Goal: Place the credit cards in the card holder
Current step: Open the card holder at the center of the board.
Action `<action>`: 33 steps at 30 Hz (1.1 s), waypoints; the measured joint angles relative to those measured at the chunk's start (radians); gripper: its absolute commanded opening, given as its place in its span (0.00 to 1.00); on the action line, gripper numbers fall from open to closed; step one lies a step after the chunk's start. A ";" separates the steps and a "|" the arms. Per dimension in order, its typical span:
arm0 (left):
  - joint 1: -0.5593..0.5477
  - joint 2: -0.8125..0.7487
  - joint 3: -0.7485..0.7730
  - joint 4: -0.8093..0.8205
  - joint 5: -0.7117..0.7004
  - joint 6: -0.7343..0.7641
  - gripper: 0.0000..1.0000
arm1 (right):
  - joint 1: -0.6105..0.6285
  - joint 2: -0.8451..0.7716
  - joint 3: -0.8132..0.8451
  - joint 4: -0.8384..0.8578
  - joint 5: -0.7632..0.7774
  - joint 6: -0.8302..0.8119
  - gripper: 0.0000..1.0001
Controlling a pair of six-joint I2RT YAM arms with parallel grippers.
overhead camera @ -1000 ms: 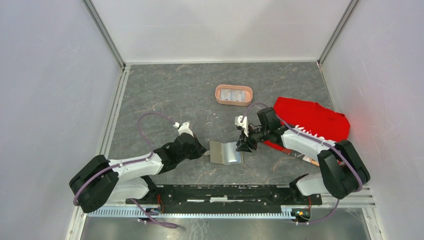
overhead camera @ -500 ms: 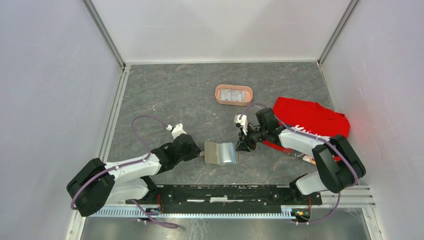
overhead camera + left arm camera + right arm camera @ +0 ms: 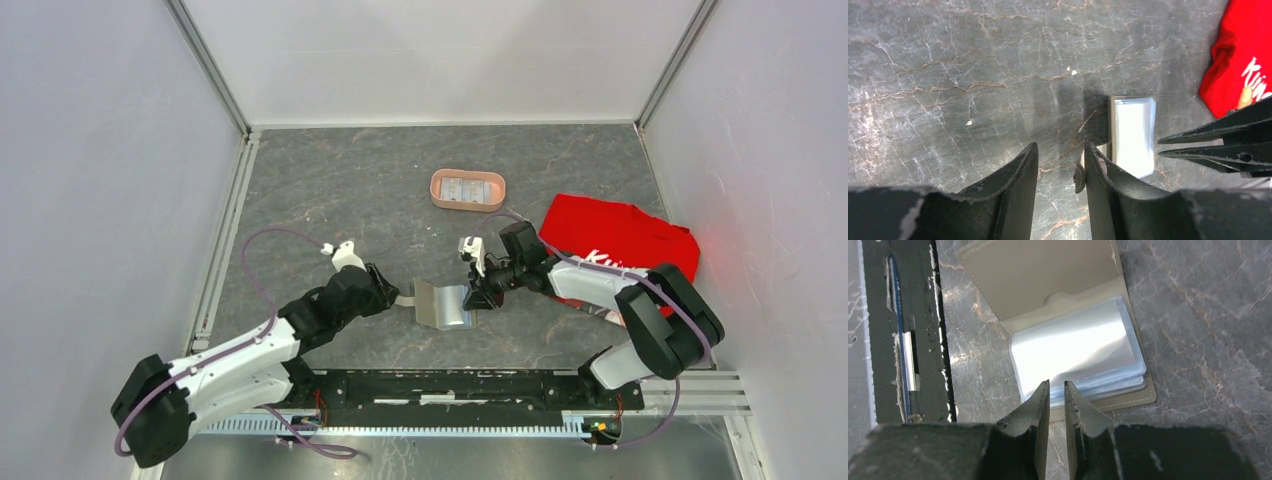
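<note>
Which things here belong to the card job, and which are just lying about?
Job: olive-grey folding card holder, lying open; silvery-grey credit cards; pink oval tray holding them.
Lying about: crumpled red cloth with white lettering.

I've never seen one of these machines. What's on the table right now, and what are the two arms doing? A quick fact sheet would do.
card holder: lying open on the table, clear sleeves showing
credit cards: in the pink tray, farther back
red cloth: right side
left jaws: apart, empty, by the holder's left edge
right jaws: nearly closed at the sleeves' edge; unclear whether they pinch one
</note>
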 measured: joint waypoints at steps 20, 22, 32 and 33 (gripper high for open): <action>0.002 -0.260 0.039 0.255 0.431 0.113 0.44 | 0.210 0.354 0.249 0.256 0.039 0.405 0.19; 0.002 -0.226 0.023 0.305 0.461 0.112 0.41 | 0.225 0.372 0.259 0.238 0.076 0.406 0.21; 0.002 0.031 -0.143 0.480 0.451 0.076 0.21 | 0.187 0.352 0.307 0.124 0.052 0.330 0.31; 0.002 0.052 -0.150 0.491 0.445 0.072 0.21 | 0.179 0.345 0.311 0.114 0.047 0.317 0.31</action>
